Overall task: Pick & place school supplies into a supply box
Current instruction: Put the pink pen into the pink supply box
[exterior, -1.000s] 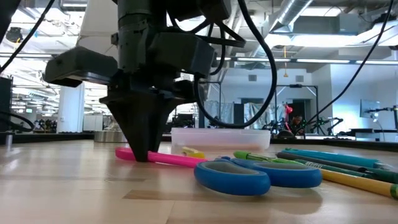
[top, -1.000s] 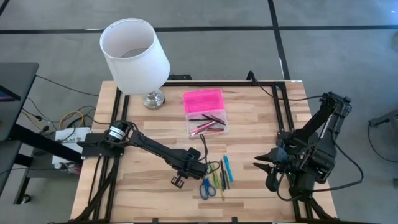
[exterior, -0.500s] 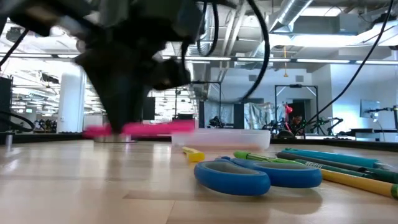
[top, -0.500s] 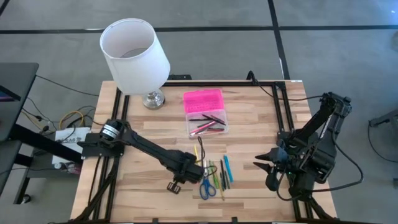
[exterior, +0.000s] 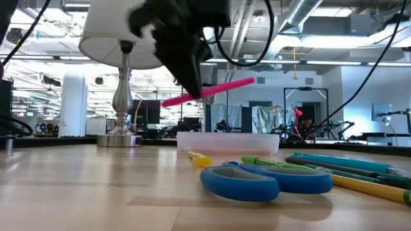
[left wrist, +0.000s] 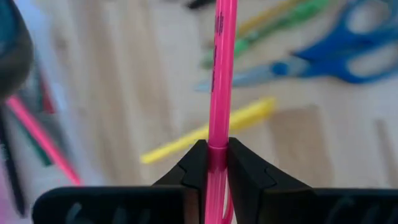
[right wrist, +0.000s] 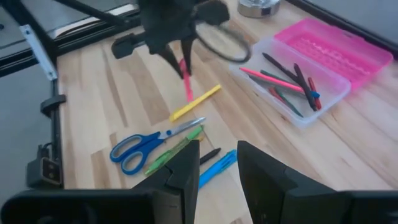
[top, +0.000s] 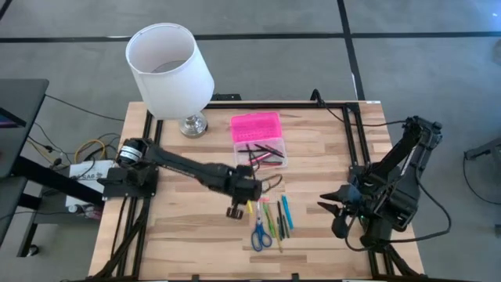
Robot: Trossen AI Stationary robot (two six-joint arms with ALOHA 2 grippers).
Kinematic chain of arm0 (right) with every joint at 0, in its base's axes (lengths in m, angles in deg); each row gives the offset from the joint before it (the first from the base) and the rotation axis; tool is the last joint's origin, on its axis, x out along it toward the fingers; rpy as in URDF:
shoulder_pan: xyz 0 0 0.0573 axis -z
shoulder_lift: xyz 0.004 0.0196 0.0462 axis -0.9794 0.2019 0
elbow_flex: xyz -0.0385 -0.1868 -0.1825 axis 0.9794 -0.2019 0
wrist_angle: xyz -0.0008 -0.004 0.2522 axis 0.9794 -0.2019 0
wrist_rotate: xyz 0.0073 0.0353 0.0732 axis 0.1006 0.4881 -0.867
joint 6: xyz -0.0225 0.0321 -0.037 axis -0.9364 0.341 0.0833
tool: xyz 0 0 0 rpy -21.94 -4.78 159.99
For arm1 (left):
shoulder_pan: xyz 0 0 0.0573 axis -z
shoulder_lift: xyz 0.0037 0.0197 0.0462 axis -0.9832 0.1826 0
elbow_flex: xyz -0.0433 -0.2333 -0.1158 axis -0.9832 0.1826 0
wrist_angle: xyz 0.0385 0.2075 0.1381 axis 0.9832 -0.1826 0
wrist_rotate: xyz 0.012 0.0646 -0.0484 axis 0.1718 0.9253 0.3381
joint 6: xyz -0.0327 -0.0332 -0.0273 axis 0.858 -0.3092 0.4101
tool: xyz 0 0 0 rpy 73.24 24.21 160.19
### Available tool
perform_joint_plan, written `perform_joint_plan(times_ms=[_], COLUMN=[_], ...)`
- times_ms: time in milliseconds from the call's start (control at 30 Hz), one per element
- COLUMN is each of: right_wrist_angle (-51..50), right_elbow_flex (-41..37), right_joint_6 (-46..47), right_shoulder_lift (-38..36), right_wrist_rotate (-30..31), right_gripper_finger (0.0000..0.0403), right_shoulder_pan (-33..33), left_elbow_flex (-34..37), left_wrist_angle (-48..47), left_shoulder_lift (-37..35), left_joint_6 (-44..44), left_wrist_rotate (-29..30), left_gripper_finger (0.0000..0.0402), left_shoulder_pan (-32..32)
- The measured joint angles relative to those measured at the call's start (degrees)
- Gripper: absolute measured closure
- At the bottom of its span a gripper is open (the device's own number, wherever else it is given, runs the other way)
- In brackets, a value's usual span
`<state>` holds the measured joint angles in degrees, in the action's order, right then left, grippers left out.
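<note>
Just short of the supply box [top: 261,156], my left gripper [top: 249,190] jaws clamp a pink pen [exterior: 209,92] crosswise; right gripper [top: 329,209] jaws parted, idle.

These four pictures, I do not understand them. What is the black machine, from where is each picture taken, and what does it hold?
It is a robot with two dark arms at a wooden table. One picture looks down from above, one looks level across the table top, and two come from small cameras on the arms' wrists.

The left gripper is shut on a pink pen and holds it above the table, near the supply box, a clear case with an open pink lid and some pens already inside. The right gripper is open and waits at the table's right side.

On the table lie blue scissors, a yellow pen and green and blue pens. A white lamp stands at the back.
</note>
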<state>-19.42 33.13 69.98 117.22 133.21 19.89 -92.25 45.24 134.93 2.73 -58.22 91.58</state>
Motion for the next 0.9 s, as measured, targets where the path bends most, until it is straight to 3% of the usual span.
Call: perform_joint_plan(times_ms=[233,567,900], right_wrist_angle=[1.8,4.61,4.88], right_elbow_flex=[-3.37,-5.04,-5.04], right_joint_6=[4.89,5.02,4.5], right_shoulder_lift=[0.0,0.02,0.02], right_wrist_rotate=[-0.24,-0.3,-0.38], right_gripper_finger=[0.0302,0.0302,0.0302], right_shoulder_pan=[0.65,2.57,3.87], left_elbow_flex=[0.0,-0.02,-0.04], left_wrist_angle=[4.12,7.72,9.53], left_shoulder_lift=[0.04,0.04,0.04], left_joint_6=[-2.79,-4.6,-4.6], left_wrist_rotate=[1.79,3.78,3.49], left_gripper_finger=[0.0365,0.0364,0.0363], left_shoulder_pan=[-7.38,-16.56,-20.59])
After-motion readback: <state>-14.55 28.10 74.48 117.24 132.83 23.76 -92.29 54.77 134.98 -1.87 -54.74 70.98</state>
